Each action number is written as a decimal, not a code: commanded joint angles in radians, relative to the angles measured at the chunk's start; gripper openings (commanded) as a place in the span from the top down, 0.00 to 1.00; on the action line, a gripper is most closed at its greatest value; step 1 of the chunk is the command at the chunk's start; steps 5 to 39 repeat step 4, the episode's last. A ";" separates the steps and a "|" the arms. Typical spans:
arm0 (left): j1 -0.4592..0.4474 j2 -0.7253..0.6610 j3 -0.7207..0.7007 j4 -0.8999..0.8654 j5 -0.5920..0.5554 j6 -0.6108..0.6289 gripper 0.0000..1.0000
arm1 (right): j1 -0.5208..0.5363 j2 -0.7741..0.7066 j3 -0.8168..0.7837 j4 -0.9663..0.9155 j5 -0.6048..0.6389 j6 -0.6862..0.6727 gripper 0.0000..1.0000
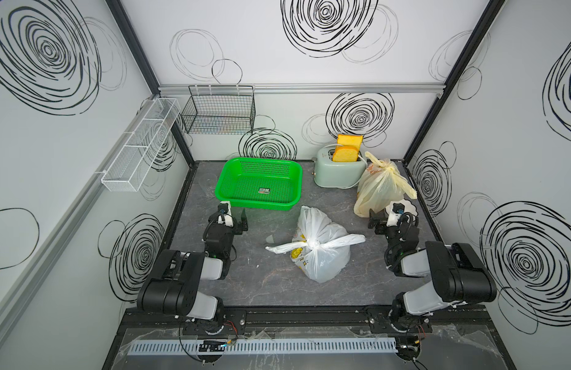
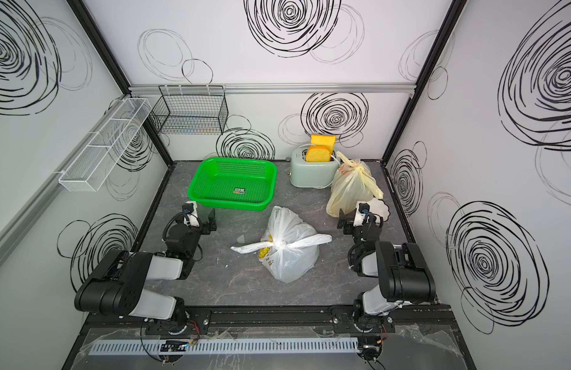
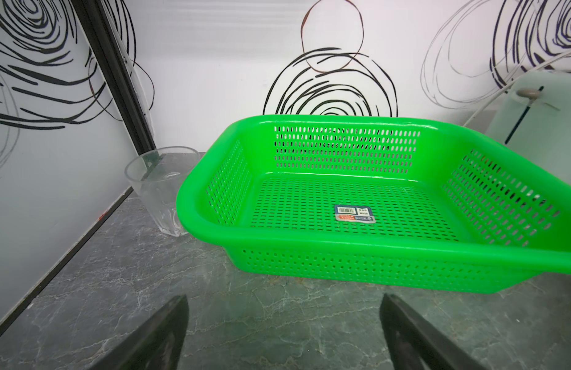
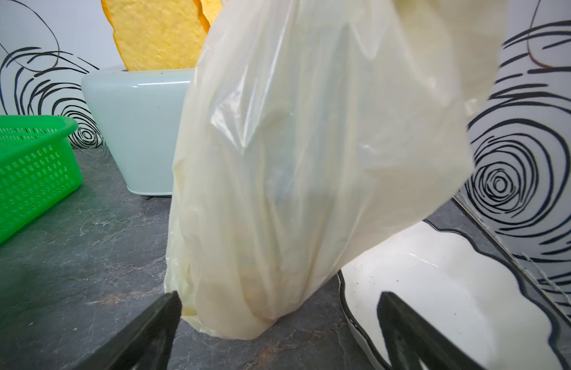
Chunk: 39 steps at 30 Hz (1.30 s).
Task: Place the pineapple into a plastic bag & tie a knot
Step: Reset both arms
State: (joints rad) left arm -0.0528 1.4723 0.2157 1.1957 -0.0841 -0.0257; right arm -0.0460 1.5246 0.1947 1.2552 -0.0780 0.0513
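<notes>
A white plastic bag (image 1: 322, 256) (image 2: 290, 253) lies mid-table, its handles tied in a knot (image 1: 312, 246). Yellow patches show through its film; the pineapple itself is hidden. A second, yellowish plastic bag (image 1: 378, 189) (image 4: 309, 160) stands tied at the back right. My left gripper (image 1: 233, 221) (image 3: 284, 307) is open over bare table, just in front of the green basket (image 3: 341, 246), well left of the white bag. My right gripper (image 1: 383, 217) (image 4: 277, 304) is open, its fingers either side of the yellowish bag's foot, holding nothing.
The green basket (image 1: 255, 202) stands at the back left, with a clear glass (image 3: 156, 189) beside it by the left wall. A pale toaster (image 1: 335, 174) with bread slices (image 1: 346, 152) stands at the back. A white plate (image 4: 437, 288) lies by the right wall.
</notes>
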 commanded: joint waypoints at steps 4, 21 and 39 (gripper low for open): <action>0.005 -0.011 -0.008 0.078 0.030 0.020 0.03 | 0.016 -0.007 0.016 -0.002 0.042 -0.031 0.01; 0.005 -0.011 -0.008 0.078 0.030 0.020 0.03 | 0.016 -0.007 0.016 -0.002 0.042 -0.031 0.01; 0.005 -0.011 -0.008 0.078 0.030 0.020 0.03 | 0.016 -0.007 0.016 -0.002 0.042 -0.031 0.01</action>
